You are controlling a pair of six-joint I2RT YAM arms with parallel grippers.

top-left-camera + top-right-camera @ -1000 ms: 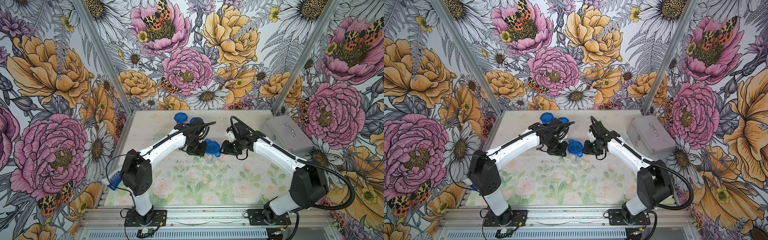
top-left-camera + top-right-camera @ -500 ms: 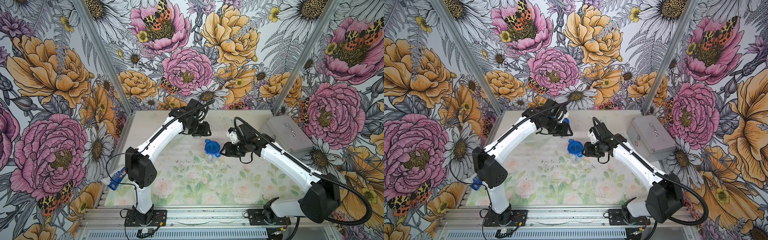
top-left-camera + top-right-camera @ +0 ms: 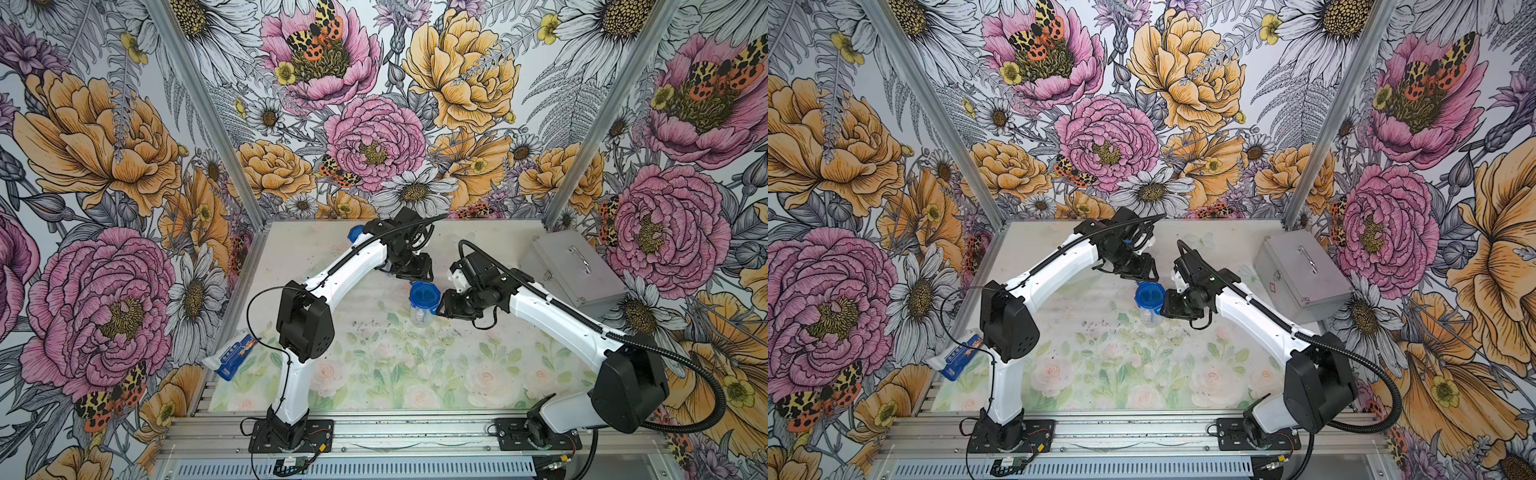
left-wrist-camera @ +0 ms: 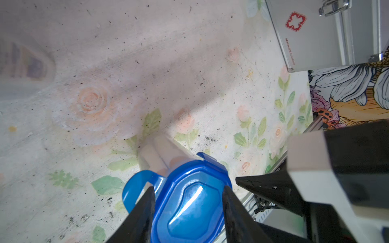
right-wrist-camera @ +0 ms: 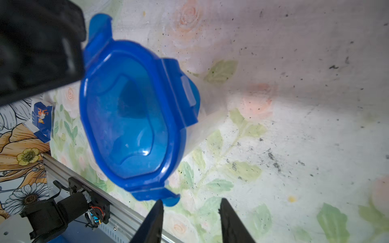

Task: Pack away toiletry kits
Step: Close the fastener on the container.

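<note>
One toiletry kit is a clear plastic cup [image 3: 420, 318] [image 4: 160, 153] standing mid-table, capped with a blue four-tab lid [image 3: 424, 295] [image 3: 1148, 296] [image 5: 126, 117]. My left gripper [image 3: 411, 279] [image 4: 188, 187] hovers just behind and above it, open, its fingers framing the lid without touching it. On the cup's right side, my right gripper [image 3: 441, 307] [image 5: 191, 202] is open with nothing between its fingers, and one fingertip [image 5: 159, 205] sits close to a lid tab. Something small and white shows inside the cup. A white-blue toothpaste tube [image 3: 232, 355] [image 5: 41, 117] leans at the table's left edge.
A silver metal case [image 3: 575, 270] [image 3: 1302, 270] [image 4: 311, 35] with a handle lies shut at the right side of the table. Another blue lid [image 3: 355, 235] peeks out behind the left arm at the back. Floral walls close in three sides.
The left gripper opened, swung to the back of the table, and has come back over the cup's lid. The right arm shifted only slightly. The cup stayed put.
</note>
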